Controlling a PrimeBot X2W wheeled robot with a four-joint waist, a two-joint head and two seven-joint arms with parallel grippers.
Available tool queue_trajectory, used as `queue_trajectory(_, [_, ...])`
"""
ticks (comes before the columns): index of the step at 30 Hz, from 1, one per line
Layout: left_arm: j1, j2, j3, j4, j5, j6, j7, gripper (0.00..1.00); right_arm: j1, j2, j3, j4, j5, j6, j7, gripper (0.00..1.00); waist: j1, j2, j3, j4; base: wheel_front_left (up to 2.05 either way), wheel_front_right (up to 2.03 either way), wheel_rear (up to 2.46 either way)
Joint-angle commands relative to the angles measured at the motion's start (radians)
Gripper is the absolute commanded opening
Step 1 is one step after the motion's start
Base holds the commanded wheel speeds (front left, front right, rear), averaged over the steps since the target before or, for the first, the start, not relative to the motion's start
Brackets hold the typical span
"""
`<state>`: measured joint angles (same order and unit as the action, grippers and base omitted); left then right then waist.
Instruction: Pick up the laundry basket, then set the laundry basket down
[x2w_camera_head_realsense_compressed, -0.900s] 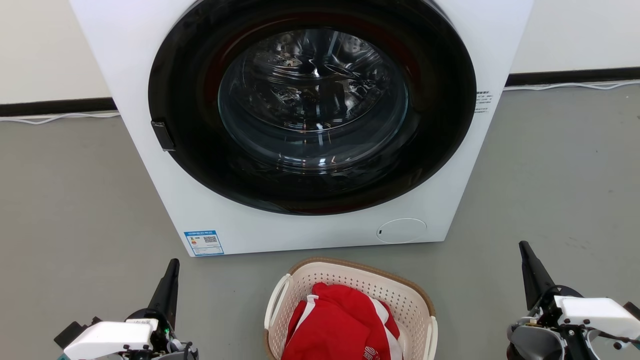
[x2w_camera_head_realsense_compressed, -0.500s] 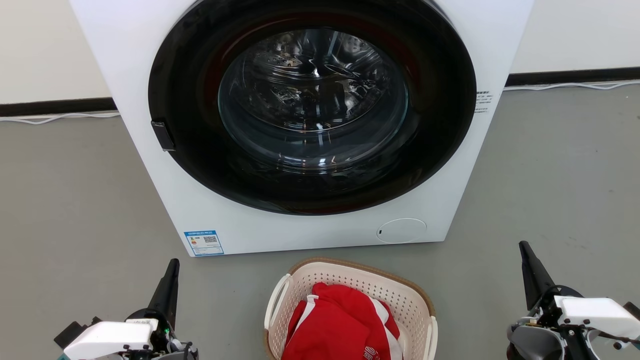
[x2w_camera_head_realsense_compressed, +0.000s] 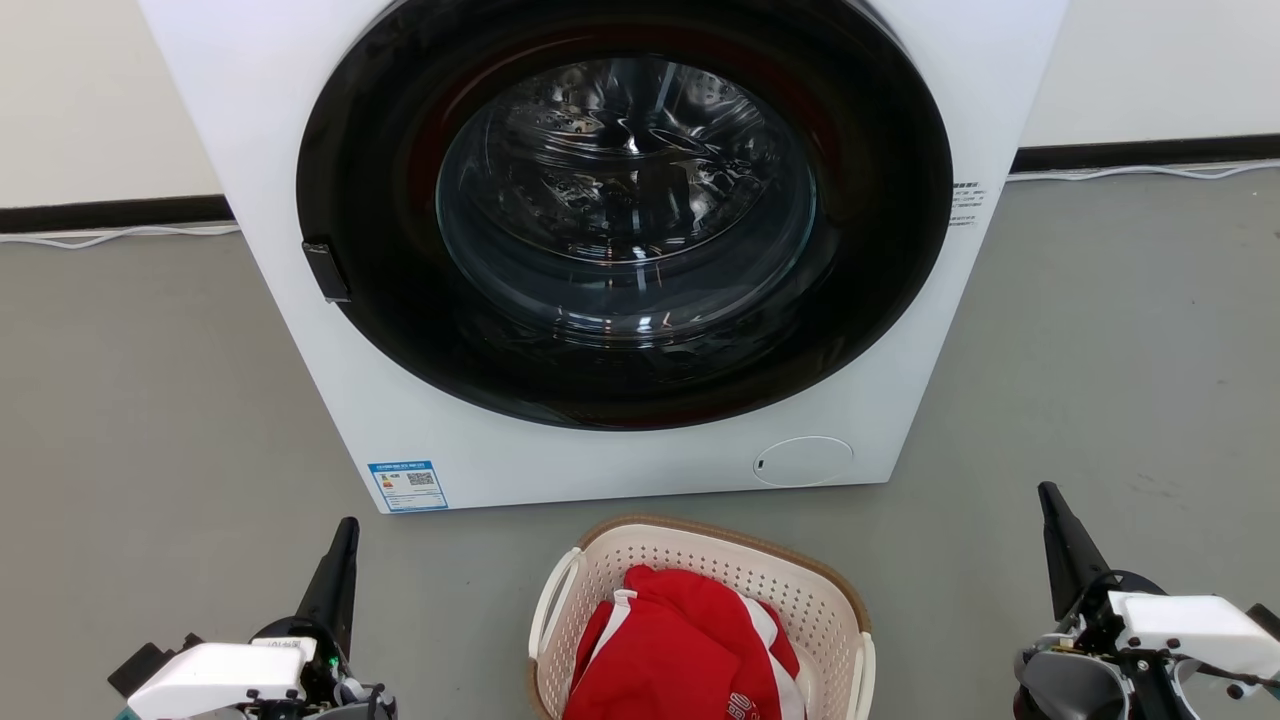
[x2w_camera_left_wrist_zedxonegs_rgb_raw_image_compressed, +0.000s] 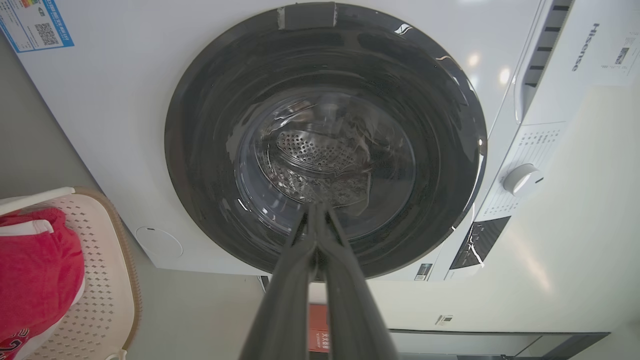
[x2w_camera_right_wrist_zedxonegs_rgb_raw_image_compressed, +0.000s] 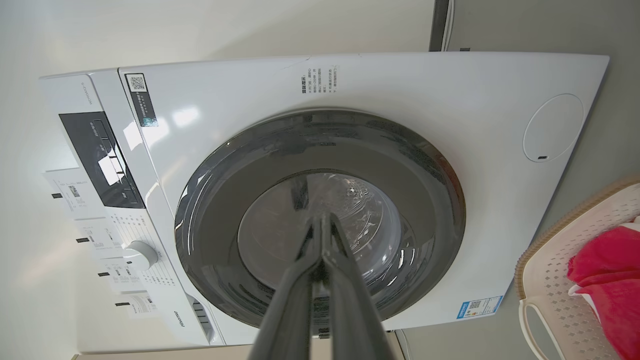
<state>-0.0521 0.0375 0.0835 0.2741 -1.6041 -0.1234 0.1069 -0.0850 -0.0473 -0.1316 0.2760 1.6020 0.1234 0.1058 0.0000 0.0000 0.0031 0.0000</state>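
In the head view, the laundry basket, cream and perforated with a brown woven-look rim and white handles, sits on the floor between the left gripper and the right gripper, touching neither, its near end cut off and its inside hidden under a red garment. The left wrist view shows that gripper's fingers pressed together and empty, with the basket cropped to their left. In the right wrist view the fingers are likewise together, and the basket is cropped at their lower right.

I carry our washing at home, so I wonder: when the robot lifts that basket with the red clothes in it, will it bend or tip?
The laundry basket looks like holey moulded plastic, so it probably stays stiff and light. The red clothes are soft, likely adding little weight. Lifted by one white handle alone, it might tilt.
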Motion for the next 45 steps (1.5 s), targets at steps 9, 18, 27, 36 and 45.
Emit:
queue_trajectory(9, [-0.056,0.013,0.03,-0.029,-0.005,-0.007,0.006,0.0,-0.023,-0.003,0.018,-0.031,0.007,0.007,0.007,0.0,0.0,0.0,0.0,0.0,0.0,0.0,0.0])
queue_trajectory(18, [-0.056,0.013,0.03,-0.029,-0.005,-0.007,0.006,0.0,-0.023,-0.003,0.018,-0.031,0.007,0.007,0.007,0.0,0.0,0.0,0.0,0.0,0.0,0.0,0.0])
queue_trajectory(27, [-0.056,0.013,0.03,-0.029,-0.005,-0.007,0.006,0.0,-0.023,-0.003,0.018,-0.031,0.007,0.007,0.007,0.0,0.0,0.0,0.0,0.0,0.0,0.0,0.0])
queue_trajectory(36, [0.017,-0.007,-0.003,0.029,0.001,0.0,-0.008,1.0,0.012,0.004,0.007,0.026,-0.002,0.0,-0.004,1.0,0.0001,0.0,0.001,0.0,0.0,0.0,0.0])
queue_trajectory(45, [0.01,-0.005,-0.016,0.013,0.007,0.0,-0.031,1.0,0.009,0.004,0.022,0.007,-0.002,0.0,-0.026,1.0,0.0005,0.0,0.0,-0.001,0.0,0.0,0.0])
